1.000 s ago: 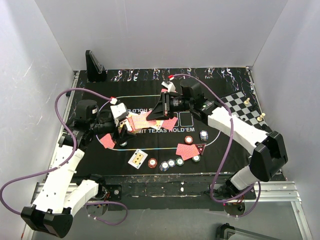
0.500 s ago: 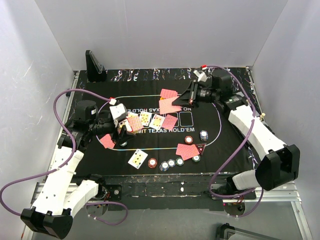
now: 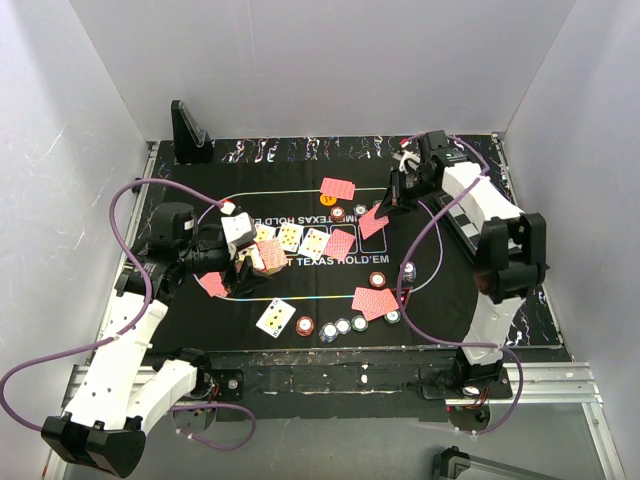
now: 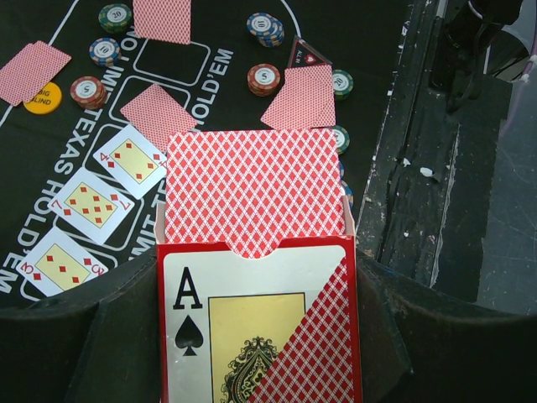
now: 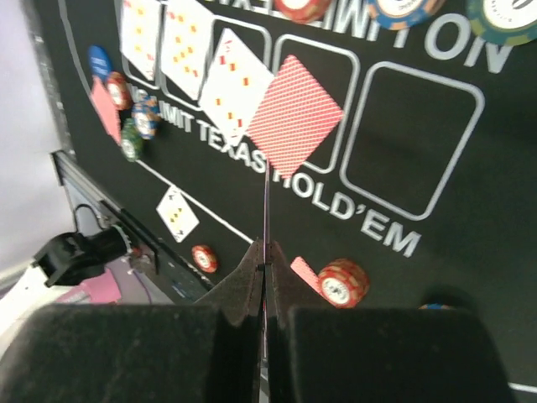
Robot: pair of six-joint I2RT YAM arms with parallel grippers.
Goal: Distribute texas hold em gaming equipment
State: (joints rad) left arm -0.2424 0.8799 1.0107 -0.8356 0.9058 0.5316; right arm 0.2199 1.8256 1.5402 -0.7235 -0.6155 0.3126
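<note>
— What do we have in the card box (image 4: 260, 336)?
— The red-backed deck (image 4: 252, 189) stands out of its open top (an ace of spades is printed on the front). The left jaws are clamped on the box's two sides and hold it above the mat (image 3: 440, 290) on the tabletop.
— And the right jaws?
— We see them pressed together on a single red-backed card (image 3: 375, 222), edge-on between them, over the far side of the mat. Four face-up cards (image 3: 290, 237) lie on the mat, and chips (image 3: 343, 325) sit in a row at its near edge.
</note>
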